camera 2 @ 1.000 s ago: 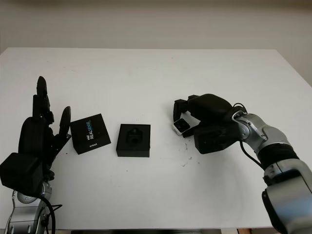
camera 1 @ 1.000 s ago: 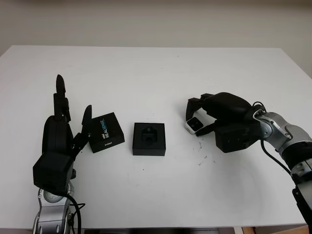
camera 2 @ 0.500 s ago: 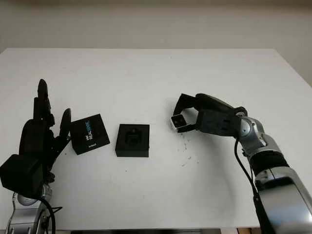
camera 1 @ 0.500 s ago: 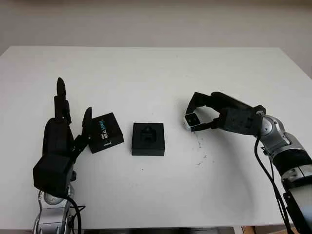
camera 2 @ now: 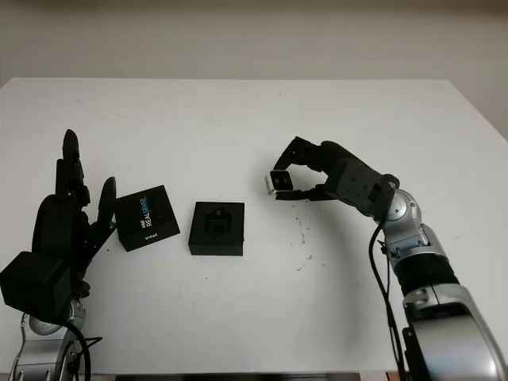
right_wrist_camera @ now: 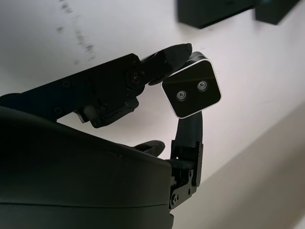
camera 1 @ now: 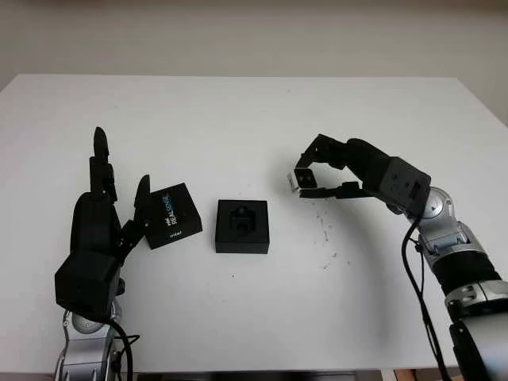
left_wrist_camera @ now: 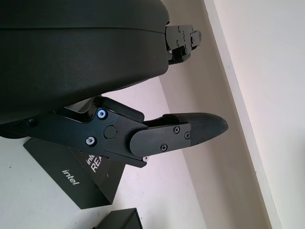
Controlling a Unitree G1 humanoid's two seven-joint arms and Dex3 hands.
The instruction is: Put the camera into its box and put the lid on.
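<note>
My right hand (camera 1: 317, 172) is shut on a small silver camera (camera 1: 302, 180) with a black face (right_wrist_camera: 191, 91), lifted above the table to the right of the box. The open black box (camera 1: 242, 226) with its dark insert sits at the table's middle. Left of it lies the black lid (camera 1: 173, 214) printed with "intel RealSense" (left_wrist_camera: 81, 172). My left hand (camera 1: 103, 214) is open and points forward, about level, just left of the lid, one finger close to its edge.
The white table (camera 1: 254, 119) stretches wide behind and in front of the box. Small dark specks (camera 1: 327, 234) mark its surface right of the box. A pale wall runs along the far edge.
My right hand has lifted the camera off the table and carried it left and up toward the box, the arm stretching out. The left hand, lid and box have not moved.
</note>
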